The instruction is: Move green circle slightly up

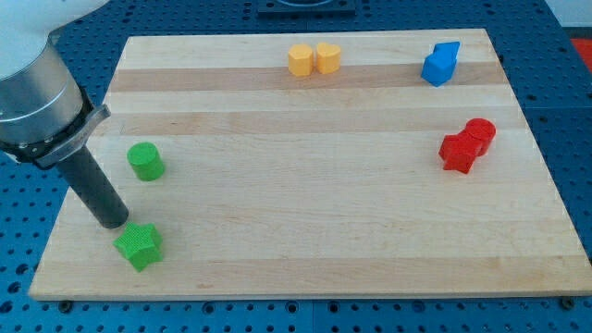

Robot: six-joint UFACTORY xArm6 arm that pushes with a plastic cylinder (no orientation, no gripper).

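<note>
Camera view shows a light wooden board (305, 185) on a blue pegboard table (573, 111). My tip (113, 222), the bare lower end of a straight dark rod with no jaws to open or close, sits near the board's left edge. The green circle block (145, 160) lies just above and to the view's right of my tip, apart from it. A green star block (139, 245) sits just below my tip, nearly touching. Far off rest two yellow blocks (314, 59), blue blocks (441, 64) and red blocks (467, 144).

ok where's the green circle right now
The green circle sits near the board's left edge, above the green star, with my tip between them, slightly left.
</note>
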